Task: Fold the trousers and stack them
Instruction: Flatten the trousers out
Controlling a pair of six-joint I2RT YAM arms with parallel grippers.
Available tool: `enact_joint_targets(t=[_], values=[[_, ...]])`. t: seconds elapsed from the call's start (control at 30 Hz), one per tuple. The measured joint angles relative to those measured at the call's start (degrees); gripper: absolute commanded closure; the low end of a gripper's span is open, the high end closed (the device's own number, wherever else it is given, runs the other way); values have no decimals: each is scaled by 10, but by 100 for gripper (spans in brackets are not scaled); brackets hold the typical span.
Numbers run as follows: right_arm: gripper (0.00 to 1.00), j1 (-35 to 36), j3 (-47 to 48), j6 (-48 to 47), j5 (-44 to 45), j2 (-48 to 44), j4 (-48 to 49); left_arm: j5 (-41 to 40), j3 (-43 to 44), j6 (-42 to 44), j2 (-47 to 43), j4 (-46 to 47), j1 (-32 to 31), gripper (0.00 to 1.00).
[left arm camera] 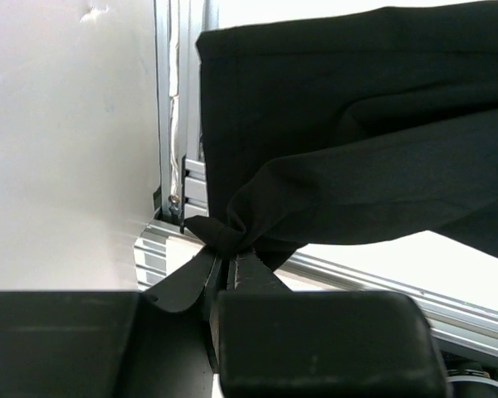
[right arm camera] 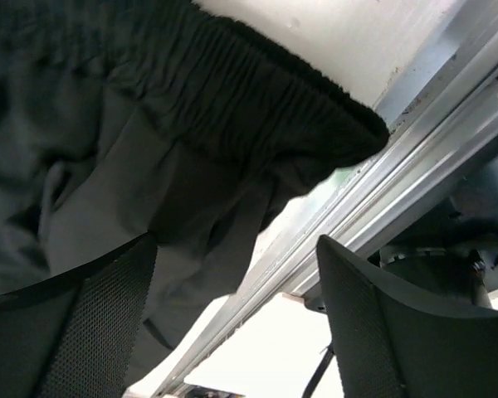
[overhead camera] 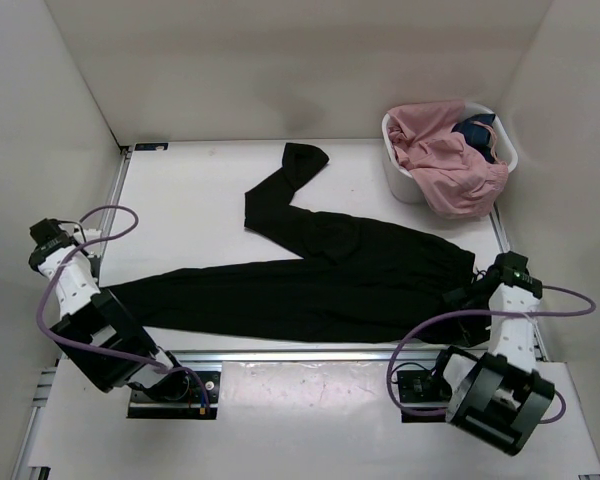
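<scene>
Left gripper: pinches the leg hem, holding the black trousers stretched leftward.
Right gripper: spread wide at the elastic waistband, gripping nothing.

Trousers: matt black cloth, waistband gathered, ribbed. Worktop: smooth matt white. Near-edge rail: bare grooved metal. Basket: smooth white plastic, pink cloth inside. Right gripper pads: matt black, fine mesh texture.

Black trousers lie spread across the table, one leg bent up left of the white basket of pink clothes.
</scene>
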Motion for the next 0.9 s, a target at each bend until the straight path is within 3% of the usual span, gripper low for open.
enact_joint_targets(t=[0.1,0.13,0.17,0.23,0.27,0.4,0.67,0.8,0.9], values=[[35,0,-15,6,0,46,32,0,4,2,6,-1,12,86],[60,0,-19,9,0,61,47,0,7,2,10,0,15,86],[74,0,-23,8,1,74,59,0,11,2,15,-1,17,86],[96,0,-29,19,5,98,78,1,23,2,26,-1,21,86],[100,0,-28,19,6,109,83,3,31,2,33,-3,21,86],[100,0,22,17,7,162,90,24,112,-2,84,-20,20,86],[100,8,257,10,-24,190,55,101,318,-28,155,-76,-14,86],[100,5,268,10,-24,146,40,110,316,-24,136,-73,-16,86],[100,-3,220,10,-5,95,27,93,232,-8,96,-49,-13,86]])
